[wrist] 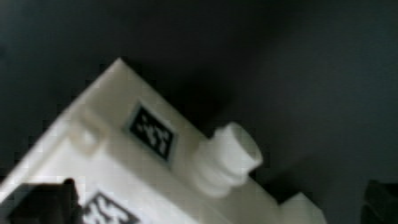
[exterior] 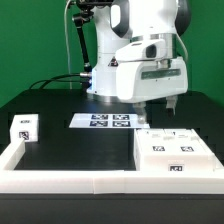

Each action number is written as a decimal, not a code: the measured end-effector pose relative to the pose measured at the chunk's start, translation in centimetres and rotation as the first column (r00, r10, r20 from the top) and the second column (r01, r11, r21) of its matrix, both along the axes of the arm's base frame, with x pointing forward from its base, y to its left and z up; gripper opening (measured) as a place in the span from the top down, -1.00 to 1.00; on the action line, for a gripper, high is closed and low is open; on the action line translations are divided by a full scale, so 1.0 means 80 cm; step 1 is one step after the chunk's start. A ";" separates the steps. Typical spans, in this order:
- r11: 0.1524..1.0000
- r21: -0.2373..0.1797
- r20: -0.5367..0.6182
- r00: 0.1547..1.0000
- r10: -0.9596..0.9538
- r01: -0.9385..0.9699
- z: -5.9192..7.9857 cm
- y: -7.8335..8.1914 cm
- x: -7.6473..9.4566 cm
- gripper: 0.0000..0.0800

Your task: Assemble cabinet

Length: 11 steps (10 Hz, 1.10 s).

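Low white wall [exterior: 80,178] along desk [exterior: 70,145] front | cabinet [exterior: 175,150] body with both doors fitted just behind it, exterior view's right | fingers [wrist: 57,195] spread, empty, above it | step, judged: doors in, move on to fitting the top | next: descend, straddle one panel edge, close.

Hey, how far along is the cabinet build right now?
Done: the two doors look fitted to the cabinet body; a small cabinet piece sits alone at the exterior view's left, the cabinet body lies at its right. In hand: the gripper hangs over the body, apparently open and empty. Left: joining the small top piece to the body.
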<state>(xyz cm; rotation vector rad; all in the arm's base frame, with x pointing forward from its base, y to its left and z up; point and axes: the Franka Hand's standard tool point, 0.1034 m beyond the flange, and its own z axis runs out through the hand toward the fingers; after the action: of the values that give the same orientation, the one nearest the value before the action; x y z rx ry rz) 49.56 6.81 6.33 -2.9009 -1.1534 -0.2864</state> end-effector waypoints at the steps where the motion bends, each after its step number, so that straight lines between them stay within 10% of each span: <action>1: 1.000 0.006 -0.001 1.000 -0.025 0.025 0.001 0.004 0.000 -0.99; 11: 0.763 0.092 -0.114 0.768 -0.630 0.639 -0.007 0.005 -0.002 -0.99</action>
<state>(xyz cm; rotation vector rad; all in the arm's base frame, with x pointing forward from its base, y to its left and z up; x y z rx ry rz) 49.43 7.21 5.76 -3.0428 -0.0806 -0.2281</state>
